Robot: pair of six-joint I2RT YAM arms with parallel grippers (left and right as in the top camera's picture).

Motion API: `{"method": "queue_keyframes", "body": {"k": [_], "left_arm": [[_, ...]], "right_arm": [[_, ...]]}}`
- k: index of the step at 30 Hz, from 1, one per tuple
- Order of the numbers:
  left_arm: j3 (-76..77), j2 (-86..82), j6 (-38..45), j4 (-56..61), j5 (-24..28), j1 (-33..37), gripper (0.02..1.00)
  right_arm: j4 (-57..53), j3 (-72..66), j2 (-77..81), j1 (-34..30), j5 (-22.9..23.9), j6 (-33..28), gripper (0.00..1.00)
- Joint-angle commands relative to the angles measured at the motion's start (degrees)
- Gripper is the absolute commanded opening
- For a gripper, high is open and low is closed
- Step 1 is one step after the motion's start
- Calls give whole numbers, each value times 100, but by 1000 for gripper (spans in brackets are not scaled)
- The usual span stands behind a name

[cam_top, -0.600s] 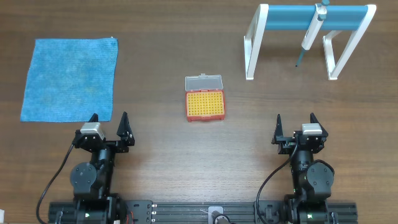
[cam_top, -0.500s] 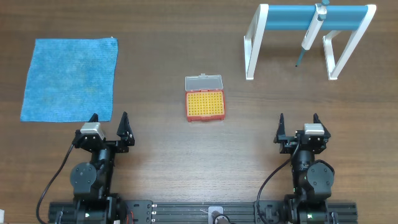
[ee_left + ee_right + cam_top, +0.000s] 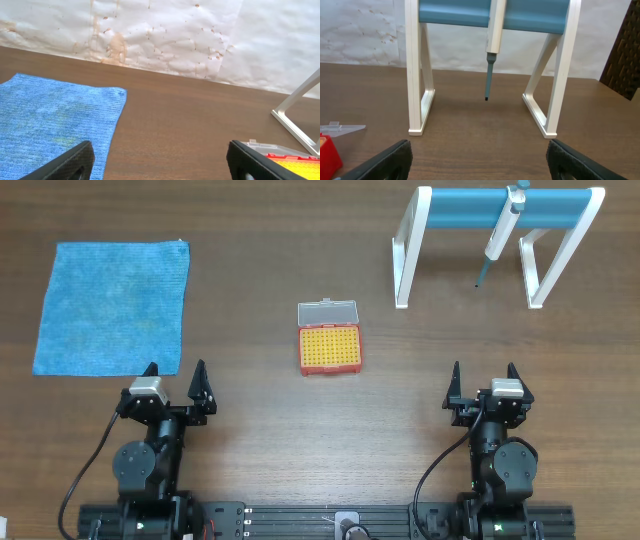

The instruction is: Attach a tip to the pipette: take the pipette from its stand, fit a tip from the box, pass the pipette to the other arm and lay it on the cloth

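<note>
Right tool (image 3: 484, 372) and left tool (image 3: 175, 370) gape empty low in the frame. At upper right the stand (image 3: 455, 208) holds the pipette (image 3: 497, 238), hanging tip-down, straight up-frame of my right tool, which I judge the nearer.

Pipette (image 3: 497, 240) on stand (image 3: 460, 208), tip box (image 3: 329, 350) open, cloth (image 3: 112, 308) flat.
The white pipette hung point-down from the stand's blue bar at the desk's (image 3: 250, 270) far right; the orange tip box, clear lid back, sat mid-desk; the blue cloth lay spread far left.
</note>
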Motion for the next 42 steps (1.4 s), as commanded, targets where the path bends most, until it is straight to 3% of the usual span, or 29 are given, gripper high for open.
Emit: {"method": "queue_keyframes", "body": {"k": [1,6,7,10,12,14,16,18,23,36,37,38,39,42], "left_arm": [[-9,-33,72,-46,-66,-24,858],[-9,-31,72,-48,-66,-24,855],[-9,-31,72,-48,-66,-24,855],[-9,-31,72,-48,-66,-24,855],[-9,-33,72,-48,-66,-24,855],[-9,-33,72,-48,-66,-24,855],[-9,-33,72,-46,-66,-24,855],[-9,-33,72,-48,-66,-24,855],[-9,-33,72,-48,-66,-24,855],[-9,-31,72,-48,-66,-24,855],[-9,-33,72,-48,-66,-24,855],[-9,-31,72,-48,-66,-24,855],[-9,-31,72,-48,-66,-24,855],[-9,-31,72,-46,-66,-24,855]], "right_arm": [[15,-42,-46,35,114,-61,869],[13,-42,-42,35,109,-61,871],[11,-42,-33,35,94,-59,950],[542,249,890,-57,-151,103,954],[1644,1132,2973,-634,-170,203,954],[3189,1808,5108,-1040,-494,199,954],[4575,2632,7285,-1088,-885,203,954],[4883,3534,8612,-1088,-1268,199,954],[4887,4415,9661,-1088,-1305,201,954],[4951,4623,10098,-1088,-1305,201,932],[4951,4623,10098,-1086,-1305,201,858],[4951,4621,10098,-1086,-1305,201,253],[4951,4621,10098,-1086,-1305,201,88],[4951,4621,10098,-1086,-1305,201,82]]}}
